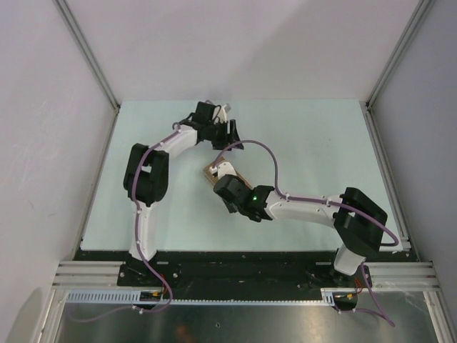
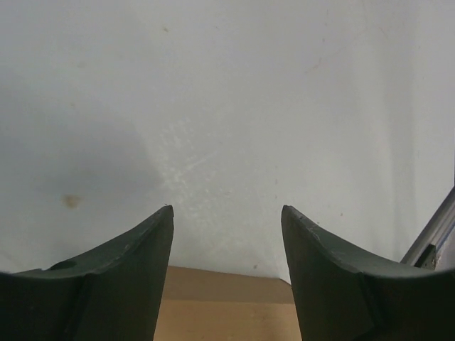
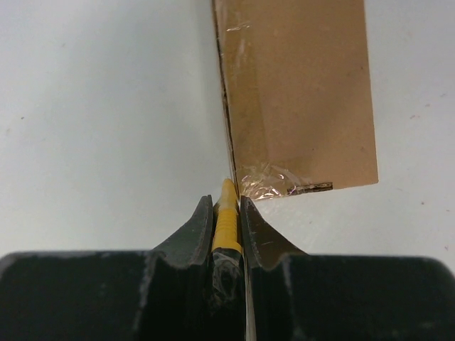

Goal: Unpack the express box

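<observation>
Pinching the yellow utility knife in the right gripper, black fingers pressing flat against both its sides, tip meeting the left edge of the express box at its near corner, just beside a crumpled patch of clear tape. Lying flat on the pale table, brown top face up, around the middle of the tabletop in the overhead view. Hovering just beyond the far end of the express box with the left gripper, fingers standing well apart and holding nothing, only a strip of brown cardboard showing low between them. Running well off to the right of the express box, a metal frame rail.
</observation>
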